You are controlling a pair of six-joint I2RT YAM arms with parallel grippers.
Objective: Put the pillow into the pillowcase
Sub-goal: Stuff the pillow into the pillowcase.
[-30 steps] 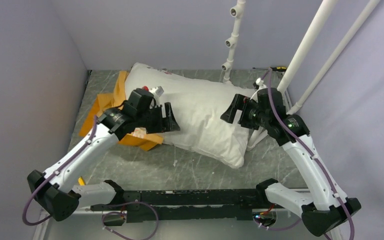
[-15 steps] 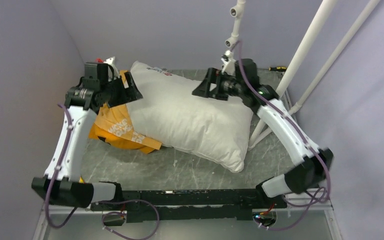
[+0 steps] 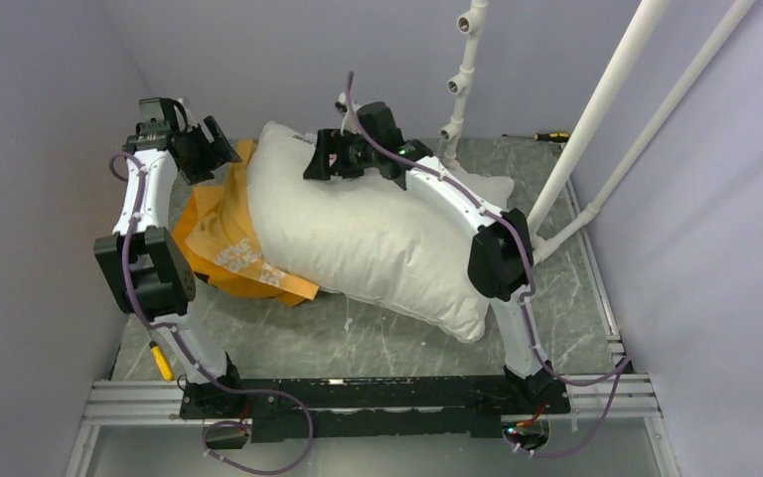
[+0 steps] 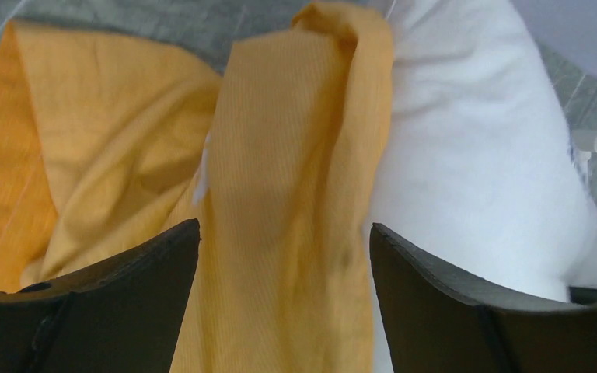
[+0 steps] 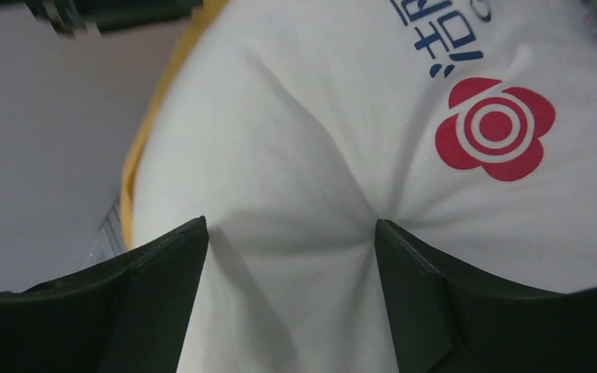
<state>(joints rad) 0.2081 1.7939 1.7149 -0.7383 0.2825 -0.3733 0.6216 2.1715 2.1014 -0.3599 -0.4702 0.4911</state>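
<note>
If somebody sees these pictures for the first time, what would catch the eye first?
The big white pillow comes first, lying slantwise across the middle of the table. Next is the orange pillowcase, crumpled against its left side. At the far end, the left jaws stand open above the pillowcase and the right jaws stand open close over the pillow, beside its red flower logo.
</note>
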